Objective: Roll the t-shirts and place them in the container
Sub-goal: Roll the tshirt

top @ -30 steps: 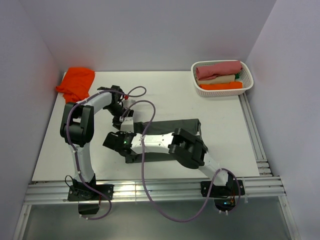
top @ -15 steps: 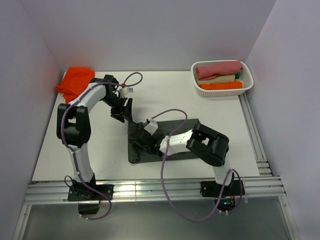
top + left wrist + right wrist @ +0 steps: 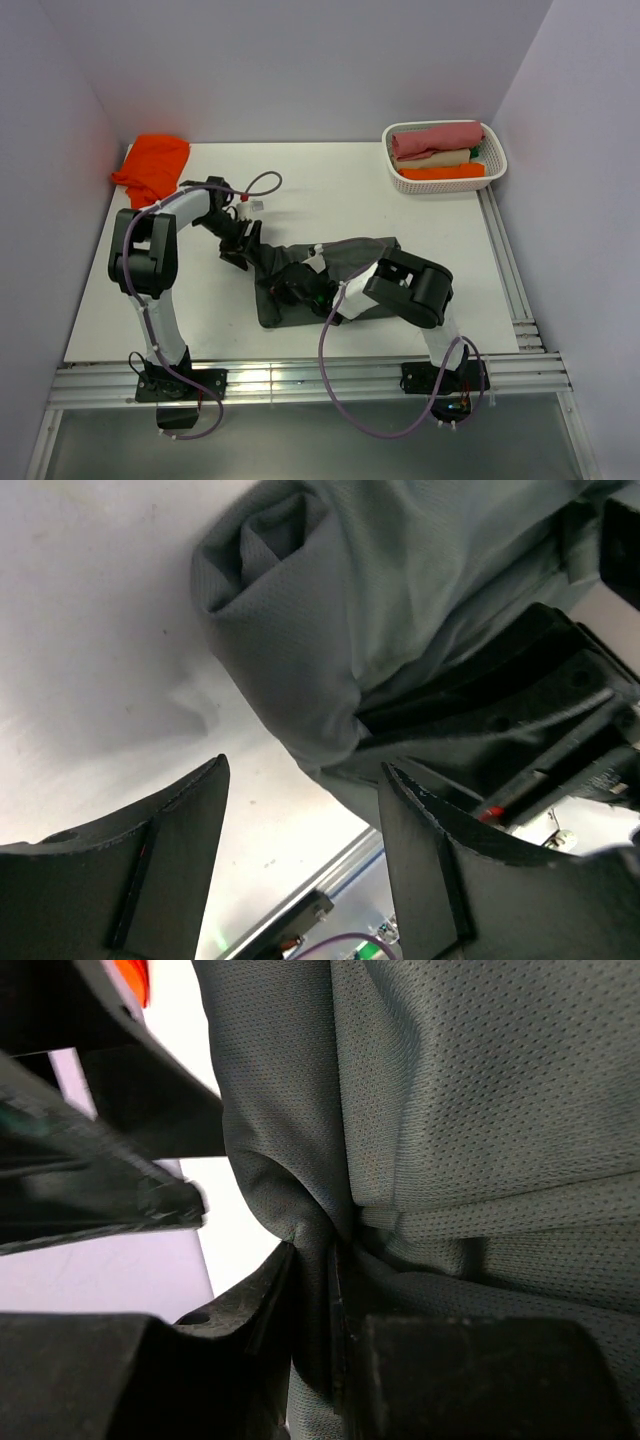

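In the top view, the dark grey t-shirt is seen lying near the middle of the white worktop, bunched at its left end. The right end effector is lowered onto that bunched end. The left end effector is held just beside the shirt's far left corner. An orange t-shirt is piled in the far left corner, and a white basket of rolled shirts is set in the far right corner.

In the left wrist view, the left fingers are shown spread wide, with only bare worktop between them: open. A rolled fold of grey fabric lies just ahead.

In the right wrist view, a ridge of grey fabric is seen clamped between the right fingers, so the shirt is gripped.
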You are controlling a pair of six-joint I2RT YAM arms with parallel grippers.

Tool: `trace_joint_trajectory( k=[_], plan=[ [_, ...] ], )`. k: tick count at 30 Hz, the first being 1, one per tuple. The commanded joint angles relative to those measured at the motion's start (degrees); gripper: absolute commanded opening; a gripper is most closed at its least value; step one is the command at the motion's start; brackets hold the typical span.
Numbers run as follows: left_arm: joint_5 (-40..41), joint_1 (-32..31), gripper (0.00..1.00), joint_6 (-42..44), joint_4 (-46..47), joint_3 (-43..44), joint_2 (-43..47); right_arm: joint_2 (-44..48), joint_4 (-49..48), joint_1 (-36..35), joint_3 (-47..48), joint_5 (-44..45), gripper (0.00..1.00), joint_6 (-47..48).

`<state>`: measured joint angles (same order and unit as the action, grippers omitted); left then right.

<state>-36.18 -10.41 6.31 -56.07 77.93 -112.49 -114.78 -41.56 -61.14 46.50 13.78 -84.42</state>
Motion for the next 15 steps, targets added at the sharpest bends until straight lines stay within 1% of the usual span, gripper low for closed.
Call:
trace_joint_trajectory(
  k=[1, 3, 6, 7, 9, 10, 11, 12, 13, 14, 15],
  plan=[
    [-1.52, -0.57, 0.66, -1.38, 5.62, -1.55, -0.89, -1.50, -0.89, 0.15, -0.89, -1.04, 0.09, -1.62],
    [-1.43, -0.92, 0.65, -2.78, 6.67, -1.90, -1.94, -1.32, -0.80, 0.15, -0.89, -0.86, 0.09, -1.62],
    [-0.21, -1.54, 0.62, -3.58, 7.47, -1.56, -3.44, -0.71, 0.77, 0.15, -0.27, -0.42, 0.09, -0.75],
    [0.67, -1.89, 0.58, -3.58, 7.38, -1.12, -4.05, -0.45, 2.43, 0.24, -0.01, -0.25, 0.10, 0.04],
    [1.55, -2.77, 0.52, -4.02, 7.29, -0.59, -4.76, 0.52, 4.37, 0.06, 1.04, 0.98, 0.12, 0.92],
    [1.99, -3.03, 0.44, -4.19, 7.29, -0.24, -4.85, 0.96, 7.52, -0.29, 1.57, 1.68, 0.16, 1.88],
    [2.52, -3.47, 0.41, -4.37, 7.03, -0.06, -5.20, 1.83, 9.20, -0.46, 2.71, 2.30, 0.20, 2.42],
    [2.70, -3.65, 0.37, -4.37, 6.94, 0.38, -5.20, 2.28, 13.48, -0.64, 3.50, 3.70, 0.28, 3.55],
    [3.13, -3.82, 0.24, -4.46, 6.77, 0.64, -5.37, 2.72, 16.13, -0.90, 4.47, 4.41, 0.32, 4.00],
    [3.92, -4.00, 0.17, -4.46, 6.25, 0.90, -5.29, 3.07, 18.60, -1.43, 6.39, 5.28, 0.37, 4.61],
    [4.28, -4.00, 0.13, -4.37, 5.89, 1.43, -5.20, 3.77, 24.02, -1.78, 7.54, 7.47, 0.44, 5.92]
  ],
)
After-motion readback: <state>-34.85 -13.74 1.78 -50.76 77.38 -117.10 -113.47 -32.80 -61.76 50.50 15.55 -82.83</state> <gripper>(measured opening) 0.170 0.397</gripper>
